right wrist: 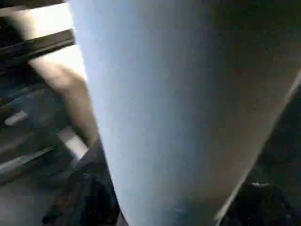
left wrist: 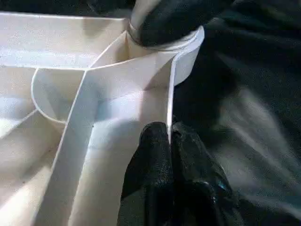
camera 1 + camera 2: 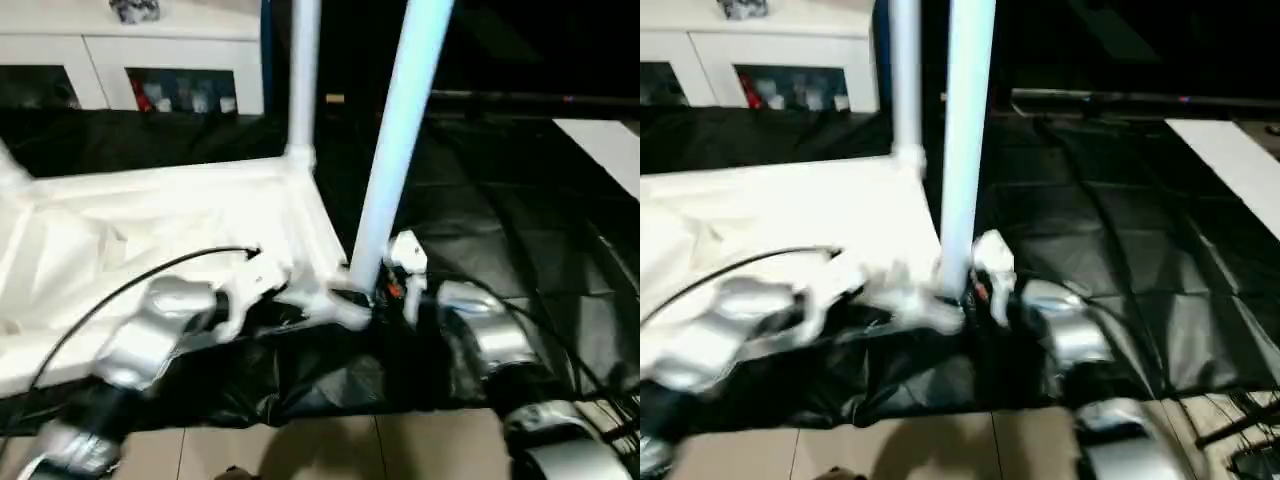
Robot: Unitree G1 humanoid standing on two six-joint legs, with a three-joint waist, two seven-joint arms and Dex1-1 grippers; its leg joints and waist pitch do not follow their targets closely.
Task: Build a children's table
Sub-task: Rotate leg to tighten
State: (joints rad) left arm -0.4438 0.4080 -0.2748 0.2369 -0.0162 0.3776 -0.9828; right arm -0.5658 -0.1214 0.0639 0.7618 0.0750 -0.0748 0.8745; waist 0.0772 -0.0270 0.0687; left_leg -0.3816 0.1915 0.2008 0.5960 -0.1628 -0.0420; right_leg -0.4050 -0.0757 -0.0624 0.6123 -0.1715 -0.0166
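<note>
Right end effector (image 3: 385,290) grips the near leg (image 3: 400,140) at its socket.

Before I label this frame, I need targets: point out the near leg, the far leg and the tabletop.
near leg (image 3: 395,170), left eye view, mid shaft.
far leg (image 3: 303,75), left eye view, mid shaft.
tabletop (image 3: 150,215), left eye view, ribbed underside.

Left gripper (image 2: 169,141) jaws pinched closed

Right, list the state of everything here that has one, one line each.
Table top: upside down on the black cover, ribbed underside up.
Near corner leg: standing upright in its corner socket.
Far corner leg: upright in its socket.
Left claw: shut on the table top's edge wall.
Right claw: at the near leg's base, grip unclear.
</note>
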